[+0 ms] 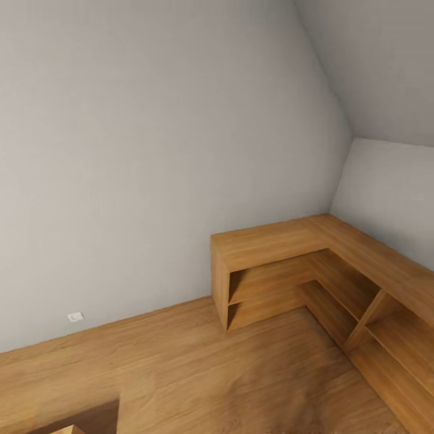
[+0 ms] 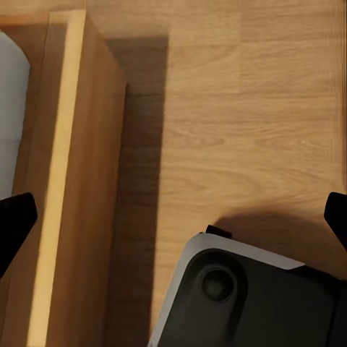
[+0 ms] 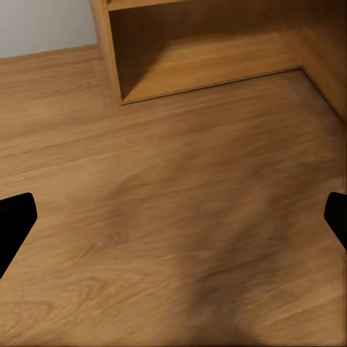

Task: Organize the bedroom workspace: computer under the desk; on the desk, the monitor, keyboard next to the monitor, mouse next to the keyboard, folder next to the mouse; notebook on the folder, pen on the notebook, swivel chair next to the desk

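Two pale grey walls (image 1: 150, 150) are meeting in a corner of the bedroom, with a sloped ceiling (image 1: 386, 66) leaning in above them at the right of the head view. Light wood floor (image 1: 211, 374) is stretching across the lower part of that view. An L-shaped light-wood shelf unit (image 1: 313, 265) is sitting in the corner, its open compartments facing into the room, one wing running along the back wall and the other along the right-hand wall. A small white socket plate (image 1: 75, 316) is showing low on the back wall, just above the floor.

Seen from the right wrist, the right gripper (image 3: 173, 217) is hanging open over bare floor, its two dark fingertips (image 3: 14, 220) standing wide apart at the edges of the picture; the end of the shelf unit is lying beyond it, near but not touching.

Seen from the left wrist, the left gripper (image 2: 173, 217) is likewise hanging open, fingertips (image 2: 14, 220) spread to the picture's edges. Between them, a light-wood furniture edge (image 2: 72, 181) is running alongside the floor, and a rounded grey and black part of the robot's own body (image 2: 246, 296) is showing close by, casting a shadow on the boards.

No desk, monitor, chair or other thing of the task is lying near either gripper in these views; both are holding nothing.
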You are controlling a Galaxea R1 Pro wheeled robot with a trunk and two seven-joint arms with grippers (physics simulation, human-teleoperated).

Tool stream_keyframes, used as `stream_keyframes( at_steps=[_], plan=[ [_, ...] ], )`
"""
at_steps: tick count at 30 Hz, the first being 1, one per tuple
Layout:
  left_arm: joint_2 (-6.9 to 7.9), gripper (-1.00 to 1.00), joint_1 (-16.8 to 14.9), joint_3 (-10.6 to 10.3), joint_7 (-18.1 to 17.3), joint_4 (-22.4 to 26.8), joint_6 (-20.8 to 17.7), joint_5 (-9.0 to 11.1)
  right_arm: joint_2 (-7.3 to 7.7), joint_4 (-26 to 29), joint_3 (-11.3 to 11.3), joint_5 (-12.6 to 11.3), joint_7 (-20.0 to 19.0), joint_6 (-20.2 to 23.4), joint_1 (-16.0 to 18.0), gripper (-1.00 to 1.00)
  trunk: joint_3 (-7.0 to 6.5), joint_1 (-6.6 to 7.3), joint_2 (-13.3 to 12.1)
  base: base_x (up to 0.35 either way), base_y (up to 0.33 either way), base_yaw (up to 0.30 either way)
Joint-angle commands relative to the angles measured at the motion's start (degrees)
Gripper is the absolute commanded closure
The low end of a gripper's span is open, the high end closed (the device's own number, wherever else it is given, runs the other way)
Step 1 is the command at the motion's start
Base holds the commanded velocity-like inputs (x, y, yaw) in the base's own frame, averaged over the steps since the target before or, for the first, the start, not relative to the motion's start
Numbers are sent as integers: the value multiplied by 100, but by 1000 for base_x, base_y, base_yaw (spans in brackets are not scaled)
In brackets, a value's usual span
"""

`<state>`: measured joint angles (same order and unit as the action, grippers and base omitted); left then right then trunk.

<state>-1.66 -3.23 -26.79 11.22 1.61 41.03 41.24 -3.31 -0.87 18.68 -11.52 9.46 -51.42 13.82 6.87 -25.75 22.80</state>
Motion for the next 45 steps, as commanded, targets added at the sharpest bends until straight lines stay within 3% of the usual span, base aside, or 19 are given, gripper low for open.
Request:
stream_keyframes(
  at_steps=[1,13,31,34,35,40,45],
  plan=[
    [-1,-100,-2,-48,55,3,10,-2,-3,-9,51,-43,17,-18,7,-100,12,-3,12,12,0,-255],
    [-1,-100,-2,-37,54,2,11,5,5,-9,57,-43,12,-18,7,-100,12,-3,12,56,0,-259],
    [-9,-100,-2,-62,47,4,179,-38,6,-9,58,-43,12,-18,7,-100,12,-3,12,293,0,-262],
    [-9,-100,-2,-63,47,0,479,-25,6,-8,62,-43,12,-21,7,-100,12,-3,12,149,0,-262],
    [-14,-100,-2,-63,49,-12,1033,-9,6,-4,59,-39,12,-25,7,-100,12,-3,12,35,0,-263],
    [-17,-100,51,-63,53,-18,1808,3,6,-1,61,-37,12,-26,7,-100,12,-3,12,18,0,-263],
    [-27,-100,299,-68,51,-19,1897,-16,6,-1,63,-35,12,-26,7,-100,12,-3,12,3,0,-263]
  ],
)
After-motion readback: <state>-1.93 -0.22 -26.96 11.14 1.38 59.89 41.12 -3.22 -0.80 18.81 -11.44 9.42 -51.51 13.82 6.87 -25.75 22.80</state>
